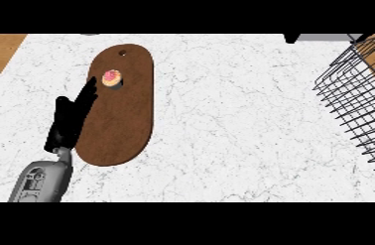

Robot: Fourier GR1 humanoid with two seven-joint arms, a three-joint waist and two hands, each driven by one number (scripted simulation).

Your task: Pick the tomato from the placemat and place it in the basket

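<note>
Left hand [72,117], left of frame: fingers straight, holding nothing, tips just beside the tomato [112,78]. Tomato: on the brown placemat [117,125], upper left, not yet grasped. Basket [351,97], far right edge: well apart. Pick and placement both remain.

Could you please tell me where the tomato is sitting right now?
In the head view the tomato sits at upper left, on the far part of the brown placemat, just beyond the left hand and far from the wire basket at right.
</note>
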